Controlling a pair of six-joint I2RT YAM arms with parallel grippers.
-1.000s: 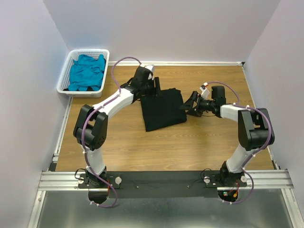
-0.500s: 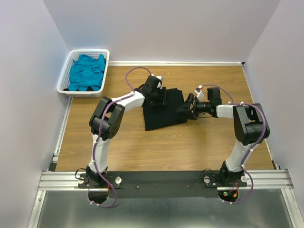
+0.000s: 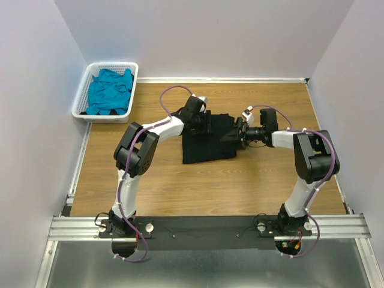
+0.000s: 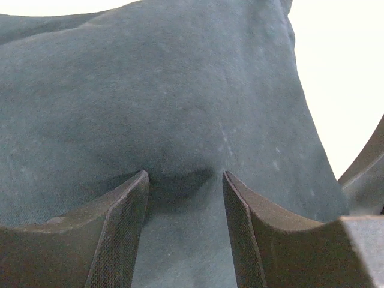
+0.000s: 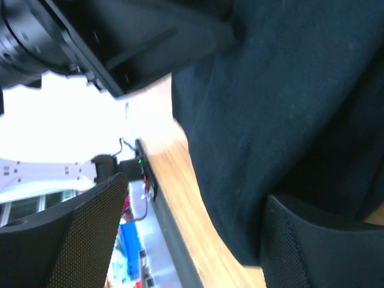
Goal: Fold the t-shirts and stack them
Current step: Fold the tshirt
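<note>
- The left claw (image 4: 185, 180) is spread, not gripping: both fingers (image 4: 120, 228) press down on the black tee (image 4: 180, 90), and a hump of cloth rises between them.
- The right claw (image 5: 195, 201) is wide open, with the black tee's edge lying loose between its fingers, just over the wood.
- The black tee lies folded mid-table (image 3: 168, 180), with a claw on either side of its far end.
- The teal tee (image 3: 110, 91) is bunched in the basket (image 3: 99, 117) at the far left corner, well apart.

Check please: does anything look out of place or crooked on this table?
The folded black t-shirt lies slightly askew to the edges of the table. The teal t-shirt lies crumpled in the white basket, not folded.
</note>
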